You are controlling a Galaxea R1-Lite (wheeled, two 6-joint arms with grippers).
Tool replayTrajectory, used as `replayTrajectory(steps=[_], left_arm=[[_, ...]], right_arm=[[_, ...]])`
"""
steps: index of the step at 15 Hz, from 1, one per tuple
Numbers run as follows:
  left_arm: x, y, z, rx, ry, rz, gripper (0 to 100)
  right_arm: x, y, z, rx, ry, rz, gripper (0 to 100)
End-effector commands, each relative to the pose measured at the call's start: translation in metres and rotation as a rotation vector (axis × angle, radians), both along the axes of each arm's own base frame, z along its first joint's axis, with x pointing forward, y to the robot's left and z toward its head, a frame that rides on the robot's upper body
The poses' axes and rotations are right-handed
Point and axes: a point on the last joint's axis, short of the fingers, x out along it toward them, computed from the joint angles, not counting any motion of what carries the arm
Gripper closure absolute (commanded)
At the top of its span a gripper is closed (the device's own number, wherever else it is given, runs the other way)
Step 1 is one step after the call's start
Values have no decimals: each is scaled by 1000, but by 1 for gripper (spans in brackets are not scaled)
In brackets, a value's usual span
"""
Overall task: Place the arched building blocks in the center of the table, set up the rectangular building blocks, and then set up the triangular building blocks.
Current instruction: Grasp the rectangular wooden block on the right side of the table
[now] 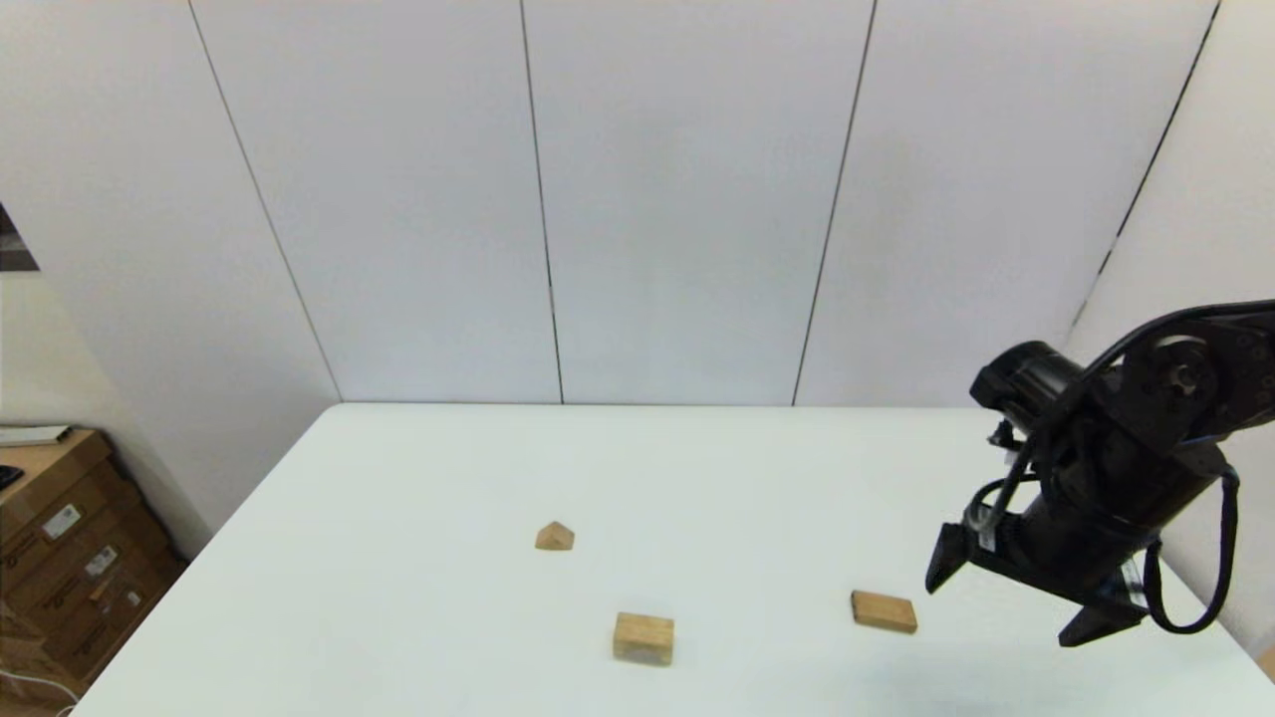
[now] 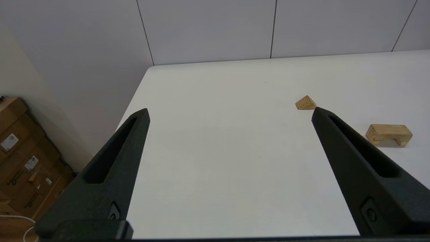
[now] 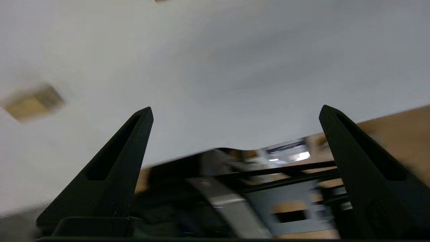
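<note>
Three wooden blocks lie on the white table (image 1: 398, 498). The small triangular block (image 1: 555, 537) sits near the middle. The chunky arched block (image 1: 643, 638) lies nearer the front edge, and the thin rectangular slab (image 1: 884, 610) lies to its right. My right gripper (image 1: 1016, 597) hangs open above the table, just right of the slab, with nothing in it. Its wrist view shows the open right gripper (image 3: 235, 108) and a blurred wooden block (image 3: 33, 102) that I cannot identify. The left gripper (image 2: 230, 111) is open and empty at the table's left side, out of the head view; the triangular block (image 2: 305, 103) and arched block (image 2: 389, 133) lie beyond it.
Stacked cardboard boxes (image 1: 60, 558) stand on the floor left of the table, also seen as cardboard boxes (image 2: 20, 158). A panelled white wall runs behind the far edge. The table's near edge and dark framework (image 3: 268, 181) show past the right fingers.
</note>
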Motion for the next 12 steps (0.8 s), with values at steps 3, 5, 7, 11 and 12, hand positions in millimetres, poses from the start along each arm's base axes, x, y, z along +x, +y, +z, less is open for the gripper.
replayTrajectory(steps=[3, 5, 7, 11, 12], left_arm=[[0, 0, 0, -2, 1, 1, 0], [0, 0, 0, -2, 1, 1, 0], [0, 0, 0, -2, 1, 1, 0], [0, 0, 1, -40, -3, 18, 0], [0, 0, 1, -38, -3, 18, 0]], right_arm=[[-25, -15, 11, -169, -57, 838, 0], [-33, -18, 12, -216, -63, 1174, 0], [-42, -17, 15, -266, -76, 1432, 0], [-29, 0, 5, -304, -135, 1537, 0], [-21, 9, 1, -307, -146, 1614, 0]])
